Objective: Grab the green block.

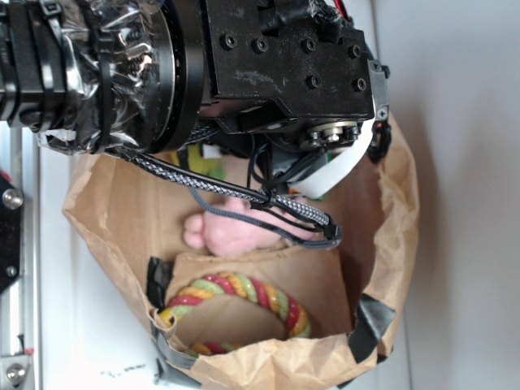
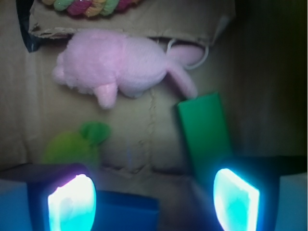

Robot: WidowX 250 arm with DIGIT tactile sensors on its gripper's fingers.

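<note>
The green block (image 2: 204, 130) lies flat on the brown paper floor in the wrist view, right of centre, its near end reaching down to my right fingertip (image 2: 236, 199). My gripper (image 2: 154, 202) is open, with its two glowing fingers wide apart and nothing held. The left fingertip (image 2: 72, 204) sits at the lower left. Between the fingers, low in the frame, lies a blue block (image 2: 127, 211). In the exterior view the arm covers the bag's inside and the green block is hidden.
A pink plush (image 2: 120, 65) lies across the top, just above the green block. A fuzzy yellow-green plush (image 2: 77, 144) sits at the left. A coloured rope ring (image 1: 236, 296) rests on a cardboard piece. The brown paper bag's walls (image 1: 398, 203) surround everything.
</note>
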